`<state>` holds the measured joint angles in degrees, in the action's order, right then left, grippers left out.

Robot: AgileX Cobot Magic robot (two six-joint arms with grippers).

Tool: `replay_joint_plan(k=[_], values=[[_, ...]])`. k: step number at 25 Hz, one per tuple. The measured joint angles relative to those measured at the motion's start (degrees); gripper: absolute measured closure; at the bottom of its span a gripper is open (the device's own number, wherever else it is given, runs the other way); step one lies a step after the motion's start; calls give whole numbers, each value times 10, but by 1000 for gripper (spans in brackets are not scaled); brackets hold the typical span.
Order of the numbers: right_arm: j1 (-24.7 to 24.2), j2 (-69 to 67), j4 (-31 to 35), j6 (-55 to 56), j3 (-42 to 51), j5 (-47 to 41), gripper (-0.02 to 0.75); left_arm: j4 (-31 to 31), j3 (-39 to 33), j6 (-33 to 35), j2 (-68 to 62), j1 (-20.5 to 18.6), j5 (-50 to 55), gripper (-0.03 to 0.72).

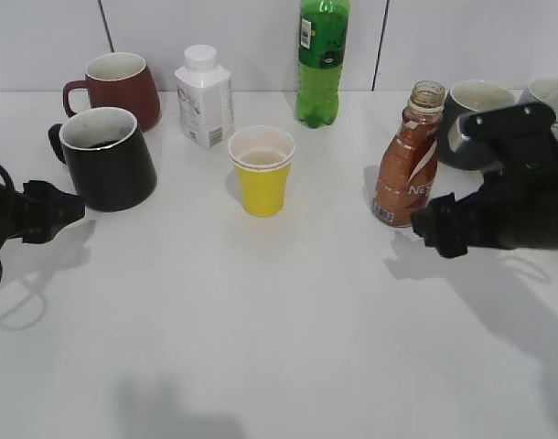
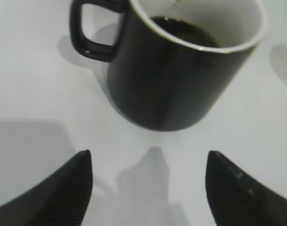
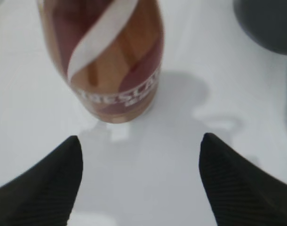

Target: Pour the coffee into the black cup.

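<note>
Right hand (image 3: 139, 181) is sitting released, fingers spread wide and holding nothing, just short of the coffee bottle (image 3: 108, 61), which is standing upright on the white table (image 1: 288, 329) with its cap off. Left hand (image 2: 148, 188) is likewise released and empty, its fingertips pointing at the black cup (image 2: 181, 70) from close by without touching it. Dark liquid is showing inside that cup in the left wrist view, so the pour is looking done, or at least partly done; the bottle is back on its base, and what is left seems to be drawing both hands clear. I cannot tell how much coffee is remaining in the bottle. Outward from the right hand: a dark grey mug (image 1: 471, 114) is standing just behind the bottle, so room there is tight. The yellow cup (image 1: 262, 170) is sitting between bottle and black cup, apart from both. Along the back are standing the maroon mug (image 1: 119, 87), the white bottle (image 1: 204, 96) and the green bottle (image 1: 322, 59). The near half of the table is offering free room.
</note>
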<state>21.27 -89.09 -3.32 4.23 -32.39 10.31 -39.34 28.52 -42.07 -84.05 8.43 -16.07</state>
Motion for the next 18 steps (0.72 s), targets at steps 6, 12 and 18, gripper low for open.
replay_joint_plan(k=[6,12,18], values=[[0,36,2,0,-120,-234,139,111,49,0,70,88,203,122],[0,84,12,0,-179,-358,139,158,119,1,129,162,422,122],[0,166,33,0,-182,-429,141,189,145,76,198,212,517,122]])
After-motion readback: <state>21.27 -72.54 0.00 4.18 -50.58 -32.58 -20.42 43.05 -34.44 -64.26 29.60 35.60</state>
